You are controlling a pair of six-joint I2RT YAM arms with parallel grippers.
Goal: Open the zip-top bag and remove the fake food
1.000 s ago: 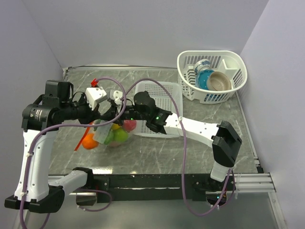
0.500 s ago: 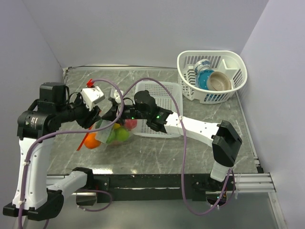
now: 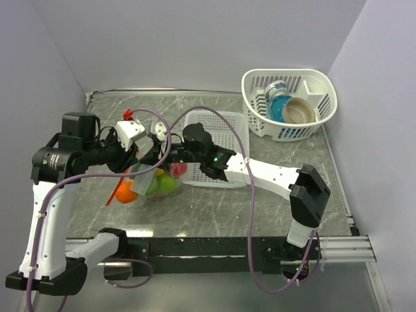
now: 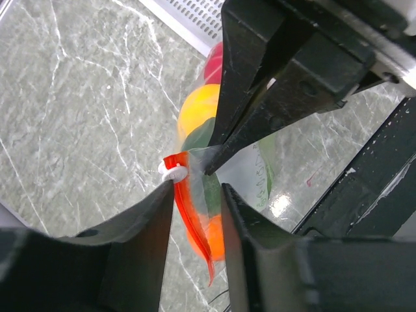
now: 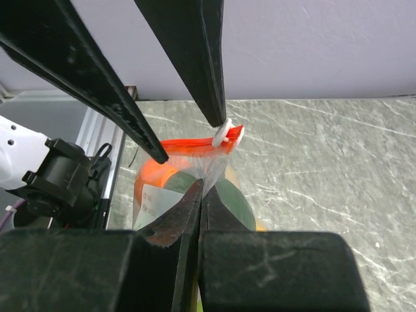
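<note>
One slotted basket (image 3: pixel 227 130) just right of zip-top bag (image 3: pixel 148 184); right pincer (image 5: pixel 200 187) pinching it.

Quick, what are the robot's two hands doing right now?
Left end effector: open, straddling the mouth of the zip-top bag.
Right end effector: closed, pinching the zip-top bag.

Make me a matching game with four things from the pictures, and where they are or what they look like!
Things:
1. zip strip
2. right gripper
3. dishes
4. fruits

Matches:
a. in the round basket
b. inside the bag
c. orange-red
d. shut on the bag

Pairs: 1-c, 2-d, 3-a, 4-b
</note>
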